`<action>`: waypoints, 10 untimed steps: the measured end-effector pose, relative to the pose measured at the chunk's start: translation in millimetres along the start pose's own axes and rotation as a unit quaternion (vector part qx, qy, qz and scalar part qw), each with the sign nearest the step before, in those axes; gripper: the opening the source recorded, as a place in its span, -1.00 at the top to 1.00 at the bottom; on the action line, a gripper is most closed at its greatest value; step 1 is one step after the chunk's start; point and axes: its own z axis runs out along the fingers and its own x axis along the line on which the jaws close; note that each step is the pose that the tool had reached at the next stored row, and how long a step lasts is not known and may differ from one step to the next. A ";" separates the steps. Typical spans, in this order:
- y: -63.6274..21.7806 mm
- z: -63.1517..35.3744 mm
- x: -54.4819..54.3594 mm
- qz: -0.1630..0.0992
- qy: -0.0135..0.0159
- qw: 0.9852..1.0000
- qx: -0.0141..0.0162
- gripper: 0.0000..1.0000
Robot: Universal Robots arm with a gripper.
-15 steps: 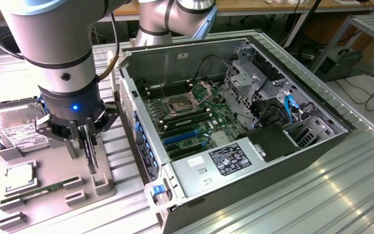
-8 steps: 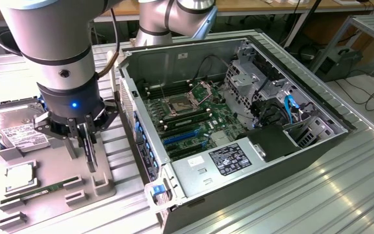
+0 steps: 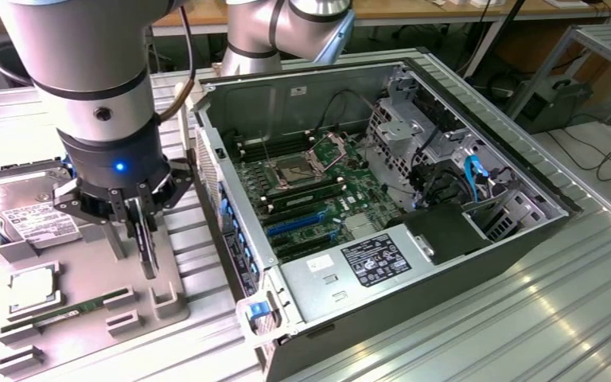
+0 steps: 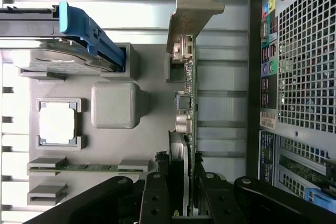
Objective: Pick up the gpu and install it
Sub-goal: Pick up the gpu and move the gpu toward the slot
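Note:
The gpu (image 4: 190, 95) stands on edge, a thin green card with its silver bracket (image 4: 191, 11) at the far end. My gripper (image 4: 185, 205) is shut on it, one black finger (image 4: 156, 198) pressed against each face. In the exterior view the gripper (image 3: 141, 227) hangs over the grey fixture tray (image 3: 93, 278) at the exterior view's left, and the gpu (image 3: 147, 251) points straight down from it. I cannot tell whether its lower edge still rests on the tray. The open computer case (image 3: 518, 239) lies to the exterior view's right, with blue card slots (image 3: 295, 224) on its motherboard.
On the tray lie a silver hard drive (image 3: 29, 215), a square processor (image 3: 32, 286) and a narrow RAM stick (image 3: 67, 313). The case's perforated rear panel (image 4: 307, 66) stands close beside the card. A robot arm base (image 3: 274, 32) rises behind the case.

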 end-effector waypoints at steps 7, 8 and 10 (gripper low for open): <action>0.2 -3.8 0.1 0.000 0.000 1.000 -0.001 0.46; 0.2 -4.3 0.1 0.000 0.000 1.000 -0.001 0.46; 0.2 -5.7 0.1 0.000 0.000 1.000 -0.002 0.46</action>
